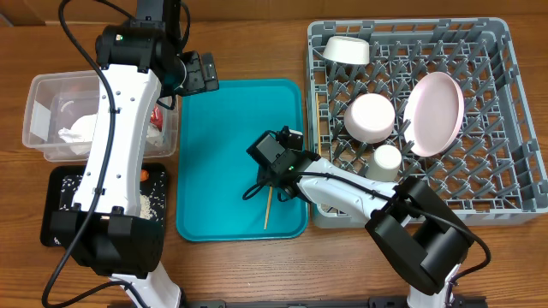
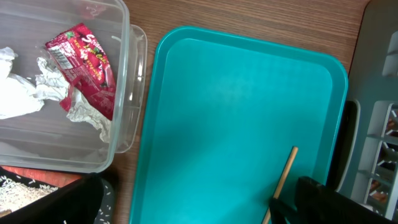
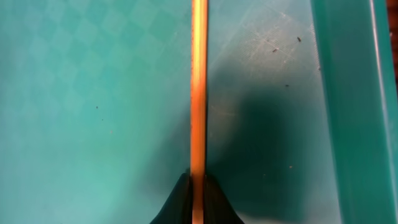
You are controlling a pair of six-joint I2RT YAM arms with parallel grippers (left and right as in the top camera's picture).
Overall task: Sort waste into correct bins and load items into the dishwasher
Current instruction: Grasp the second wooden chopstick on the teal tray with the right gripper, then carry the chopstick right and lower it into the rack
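Right tool (image 1: 264,183) is clamped shut on a wooden chopstick (image 1: 267,210) low over the teal tray (image 1: 231,128). On my wrist feed the stick (image 3: 198,93) runs straight up the screen from between the two dark fingertips and lies along the tray floor near its raised edge. Left tool (image 1: 204,74) hangs with its jaws wide apart and nothing in them, over the top left corner of that tray, right beside the clear tub (image 1: 41,115). Everything sits on the wooden bench (image 1: 257,34). The grey dish rack (image 1: 505,103) is on the right, touching the teal tray's side. In it a pale pink plate (image 1: 434,113) stands tilted on edge. One white bowl (image 1: 346,50) lies on its side in the top left corner, a second bowl (image 1: 370,117) sits upside down just left of the plate, and a small white cup (image 1: 386,161) sits just below that. Over on the left, the tub holds the red-and-silver wrapper (image 2: 84,62) and the crumpled white tissue (image 2: 18,93), touching each other. The black tray (image 1: 56,205) below it has rice grains (image 1: 151,205) scattered in it, plus a long orange carrot along its top edge.
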